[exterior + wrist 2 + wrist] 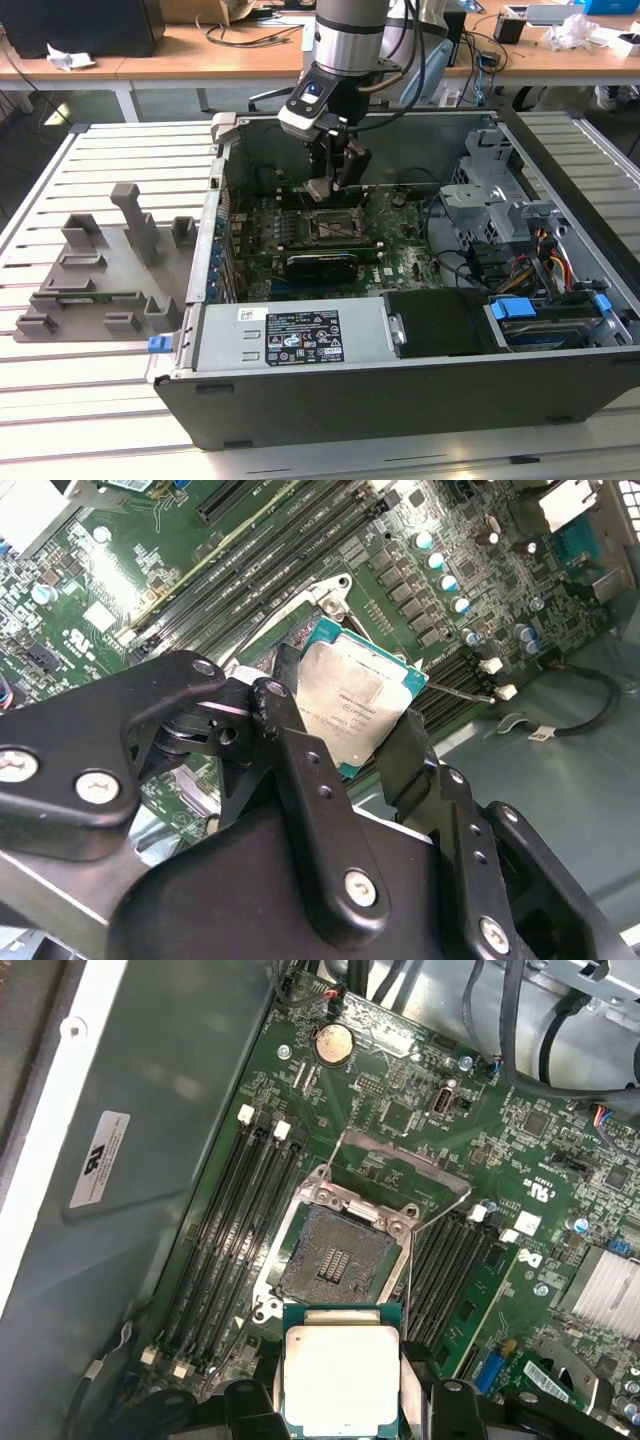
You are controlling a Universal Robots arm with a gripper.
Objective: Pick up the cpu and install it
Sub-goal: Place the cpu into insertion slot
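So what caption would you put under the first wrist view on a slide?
The gripper holds the cpu close to the open, empty socket.

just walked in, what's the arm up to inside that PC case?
The arm's black gripper is shut on the small square silver-topped cpu, inside the open grey computer case. The cpu hangs over the green motherboard, near the empty dark square socket with its metal frame, not yet seated. A grey plastic holder tray lies outside the case, on the exterior view's left.
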